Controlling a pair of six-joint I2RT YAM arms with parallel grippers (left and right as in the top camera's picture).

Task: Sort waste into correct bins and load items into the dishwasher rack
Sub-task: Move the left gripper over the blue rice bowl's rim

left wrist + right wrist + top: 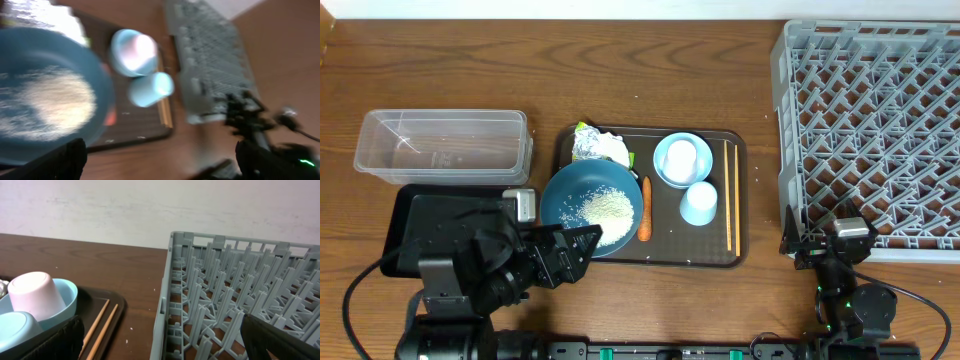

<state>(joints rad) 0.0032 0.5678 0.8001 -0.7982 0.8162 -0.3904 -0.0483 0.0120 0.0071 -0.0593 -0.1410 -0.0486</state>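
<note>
On the brown tray, a dark blue bowl [565, 195] holds rice [605, 210], with an orange carrot [645, 208] beside it and a foil wrapper [598, 147] behind. A whitish cup [680, 158] stands in the small light blue bowl [660, 172]. A light blue cup [699, 203] and chopsticks [729, 195] lie to the right. My left gripper [588, 248] hangs open at the big bowl's near rim [45, 145], holding nothing. The right gripper [820, 240] is open at the grey rack's [870, 130] front left corner [165, 330].
A clear tub [442, 146] stands at the back left, and a black tray [405, 215] lies in front of it, partly under my left arm. The brown serving tray [745, 240] sits between the bins and the rack. The left wrist view is blurred.
</note>
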